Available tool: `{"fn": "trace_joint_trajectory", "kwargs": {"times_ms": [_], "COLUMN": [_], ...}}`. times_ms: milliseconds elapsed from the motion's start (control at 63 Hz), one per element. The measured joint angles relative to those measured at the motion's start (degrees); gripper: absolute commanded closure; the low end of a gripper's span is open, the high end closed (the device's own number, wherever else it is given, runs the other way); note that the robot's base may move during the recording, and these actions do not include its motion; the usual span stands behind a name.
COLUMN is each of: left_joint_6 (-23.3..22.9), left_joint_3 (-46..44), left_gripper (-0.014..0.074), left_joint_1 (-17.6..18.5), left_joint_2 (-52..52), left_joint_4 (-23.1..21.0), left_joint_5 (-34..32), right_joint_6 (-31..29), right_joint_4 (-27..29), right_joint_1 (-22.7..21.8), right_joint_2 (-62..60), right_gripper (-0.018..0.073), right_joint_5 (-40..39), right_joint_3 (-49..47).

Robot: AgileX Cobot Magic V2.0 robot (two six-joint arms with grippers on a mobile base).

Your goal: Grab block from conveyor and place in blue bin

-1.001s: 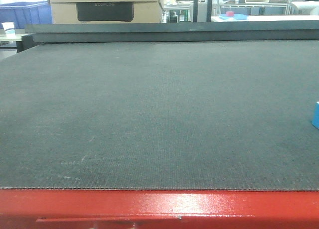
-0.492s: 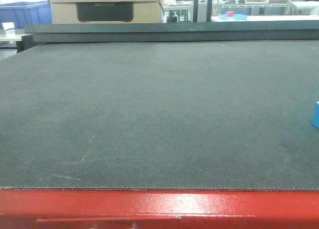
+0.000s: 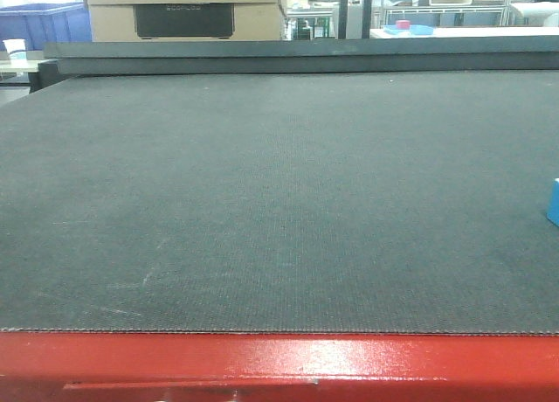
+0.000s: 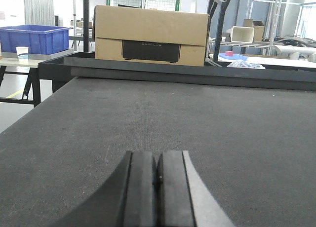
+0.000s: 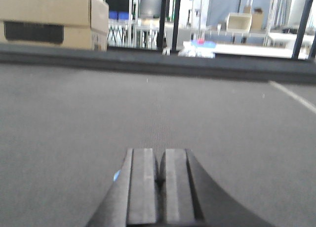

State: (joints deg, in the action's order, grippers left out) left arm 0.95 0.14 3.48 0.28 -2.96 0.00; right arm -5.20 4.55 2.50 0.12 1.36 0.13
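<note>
tiny light-blue block (image 3: 554,201) sits at 3 o'clock on the conveyor (image 3: 262,183), half out of frame, looks light and rigid so I'd pinch its flat sides, left end effector (image 4: 158,185) and right end effector (image 5: 159,185) both pressed together holding nothing

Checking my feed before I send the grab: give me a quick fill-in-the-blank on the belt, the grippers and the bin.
1. In the front view the block sits on the conveyor at the picture's ___ edge.
2. The left gripper and right gripper are both ___, fingers pressed together.
3. In the left wrist view the blue bin shows to the ___ of the cardboard box.
Missing words: right; shut; left.
</note>
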Motion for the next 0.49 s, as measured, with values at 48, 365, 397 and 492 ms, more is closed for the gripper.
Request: {"fn": "trace_joint_trajectory", "kwargs": {"times_ms": [48,365,397,492], "left_joint_6": [0.0,0.0,0.0,0.0], "left_joint_3": [0.0,-0.6,-1.4,-5.0], "left_gripper": [0.0707,0.0707,0.0707,0.0707], "left_joint_1": [0.0,0.0,0.0,0.0], "left_joint_2": [0.0,0.0,0.0,0.0], "left_joint_4": [0.0,0.0,0.0,0.0], "left_joint_5": [0.0,-1.6,-1.4,-0.6], "right_joint_6": [0.0,0.0,0.0,0.0], "right_joint_4": [0.0,4.2,5.6,10.6], "right_joint_1": [0.0,0.0,0.0,0.0], "right_joint_2": [0.0,0.0,0.0,0.0], "right_gripper": [0.0721,0.0721,0.0721,0.0721], "right_joint_5": [-2.0,-20.3,-21.5,-22.9], "right_joint_3": [0.0,0.0,0.0,-0.8]}}
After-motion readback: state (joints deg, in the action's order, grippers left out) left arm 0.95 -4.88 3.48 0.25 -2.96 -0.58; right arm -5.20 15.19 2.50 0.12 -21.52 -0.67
